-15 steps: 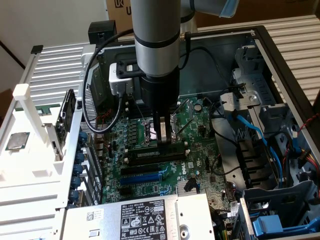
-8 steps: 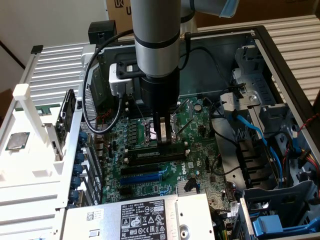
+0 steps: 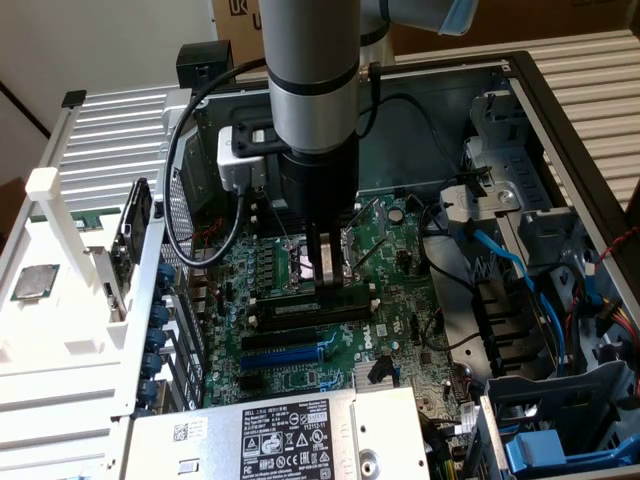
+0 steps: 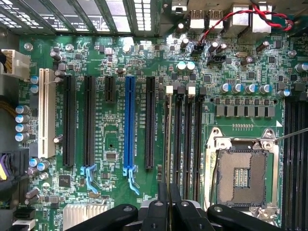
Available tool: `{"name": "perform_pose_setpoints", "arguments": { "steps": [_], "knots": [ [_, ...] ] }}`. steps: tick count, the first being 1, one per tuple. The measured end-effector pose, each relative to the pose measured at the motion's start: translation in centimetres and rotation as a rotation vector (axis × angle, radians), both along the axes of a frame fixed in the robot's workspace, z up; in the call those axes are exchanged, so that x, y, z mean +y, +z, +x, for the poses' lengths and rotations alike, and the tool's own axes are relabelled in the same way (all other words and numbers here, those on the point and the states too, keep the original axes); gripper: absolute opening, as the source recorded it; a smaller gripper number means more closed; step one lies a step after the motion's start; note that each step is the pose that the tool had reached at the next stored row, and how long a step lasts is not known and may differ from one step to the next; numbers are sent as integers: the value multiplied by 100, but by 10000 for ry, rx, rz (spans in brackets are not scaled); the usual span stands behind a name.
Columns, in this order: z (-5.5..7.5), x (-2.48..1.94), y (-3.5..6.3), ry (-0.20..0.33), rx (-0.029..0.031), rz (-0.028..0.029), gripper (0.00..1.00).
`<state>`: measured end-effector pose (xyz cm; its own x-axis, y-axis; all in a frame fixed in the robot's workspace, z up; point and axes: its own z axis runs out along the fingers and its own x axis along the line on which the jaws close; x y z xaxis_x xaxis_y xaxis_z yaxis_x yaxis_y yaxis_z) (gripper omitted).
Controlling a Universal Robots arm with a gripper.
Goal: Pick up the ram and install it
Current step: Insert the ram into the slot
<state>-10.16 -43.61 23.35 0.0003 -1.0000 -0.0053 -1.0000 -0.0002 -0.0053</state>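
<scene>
Memory work is under way inside the open computer case (image 3: 575, 120), which lies on its side so the motherboard (image 3: 395, 300) faces up to the arm. The ram (image 3: 305, 309) stands on its long edge along the outermost of the black memory slots. That slot is the one farthest from the CPU socket (image 4: 240, 178), on the side toward the blue slot (image 4: 129, 125). Held edge-down like this, its contacts can meet the slot. Whether it is fully seated cannot be told. The tool (image 3: 327, 272) points straight down near the stick's middle, so any press would likely spread evenly. In the wrist view the tool (image 4: 168, 204) is nearly closed, its fingers pinching the ram's (image 4: 168, 139) thin upper edge.
</scene>
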Motion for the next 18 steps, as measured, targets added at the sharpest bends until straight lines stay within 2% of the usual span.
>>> {"name": "perform_pose_setpoints", "arguments": {
  "steps": [3, 18],
  "knots": [
    [-3, 0, 1, 32, -18, -3, 12],
    [-17, 0, -7, 73, -26, -3, 12]
  ]
}}
